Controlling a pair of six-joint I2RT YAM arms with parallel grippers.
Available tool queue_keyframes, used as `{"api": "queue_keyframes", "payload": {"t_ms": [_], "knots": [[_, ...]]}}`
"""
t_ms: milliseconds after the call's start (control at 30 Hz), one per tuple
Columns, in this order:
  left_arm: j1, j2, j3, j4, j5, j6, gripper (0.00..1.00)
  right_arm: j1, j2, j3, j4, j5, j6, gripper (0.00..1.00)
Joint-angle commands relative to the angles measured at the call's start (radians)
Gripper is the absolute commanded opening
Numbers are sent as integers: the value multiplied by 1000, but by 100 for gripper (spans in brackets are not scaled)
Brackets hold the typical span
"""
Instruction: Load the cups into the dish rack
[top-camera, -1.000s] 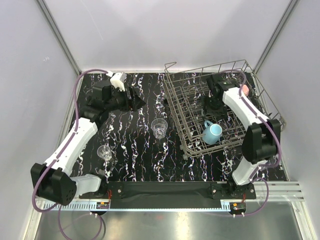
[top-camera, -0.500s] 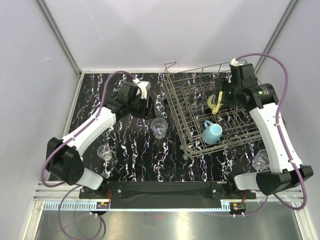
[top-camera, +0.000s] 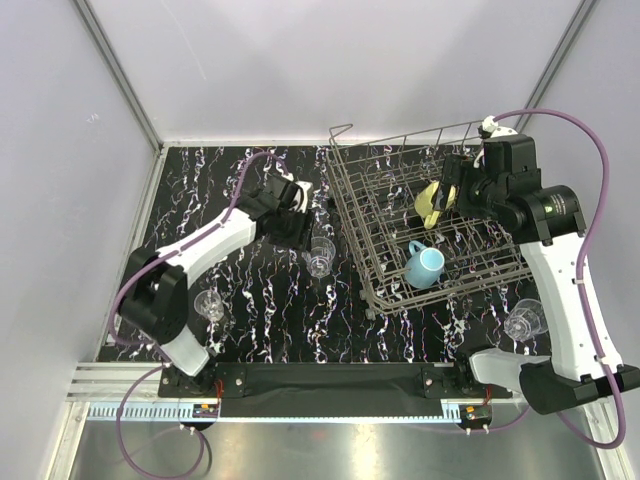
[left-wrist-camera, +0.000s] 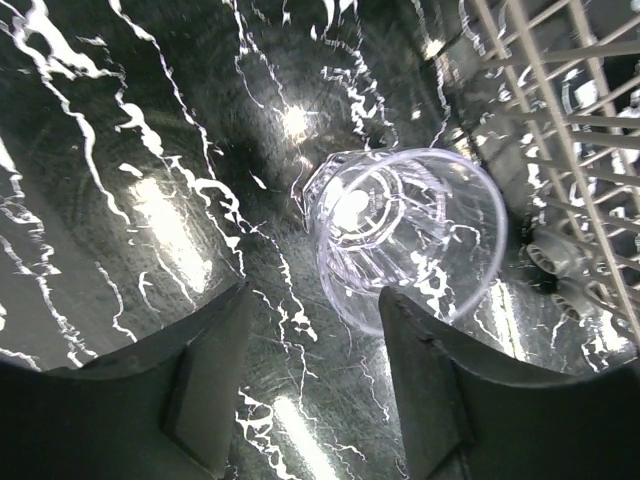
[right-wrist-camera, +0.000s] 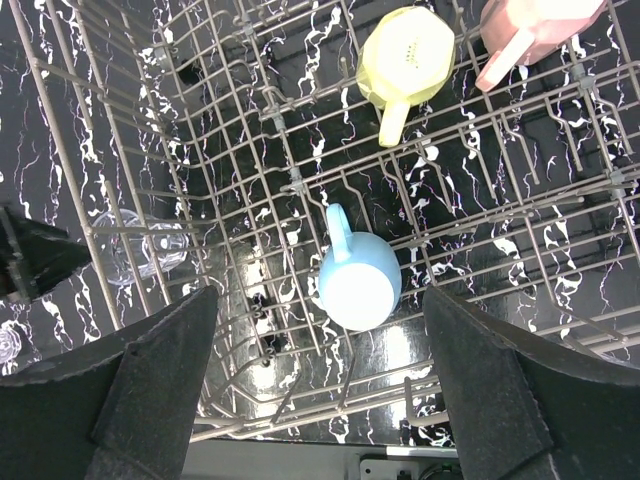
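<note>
Spread, empty fingers (left-wrist-camera: 200, 380) of the left gripper (left-wrist-camera: 315, 300) just short of a clear round glass tumbler (left-wrist-camera: 405, 235); right gripper (right-wrist-camera: 318, 300) fingers (right-wrist-camera: 150, 380) wide apart, empty, above the grey wire dish rack (right-wrist-camera: 250, 150).

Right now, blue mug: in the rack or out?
In. The light blue mug sits among the tines inside the dish rack, near its front edge.

Left gripper (left-wrist-camera: 315, 300): it sinks lower over the bench (top-camera: 260, 330) and shifts slightly to the right. It now hovers just behind the clear glass (top-camera: 319, 256), beside the left wall of the dish rack (top-camera: 352, 230). Its fingers draw closer together yet remain apart.

Right gripper (right-wrist-camera: 320, 298): earlier low inside the rack, it rises above the rack's far-right corner with its fingers spreading wide.

The yellow mug (top-camera: 432, 200) comes into view, lying in the rack.

The raised right arm uncovers a second glass (top-camera: 524, 320) near the bench's right edge.
</note>
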Motion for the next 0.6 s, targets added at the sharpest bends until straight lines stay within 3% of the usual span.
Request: {"api": "queue_keyframes", "payload": {"t_ms": [0, 233, 467, 567], "knots": [[1, 51, 41, 29, 14, -2, 57, -5, -21, -2, 33, 35, 0, 91], [1, 112, 59, 14, -9, -14, 44, -3, -51, -19, 39, 57, -9, 92], [1, 91, 65, 15, 14, -16, 3, -5, -44, -36, 37, 61, -8, 93], [3, 51, 62, 12, -1, -10, 0, -5, -36, -40, 37, 46, -3, 93]]}}
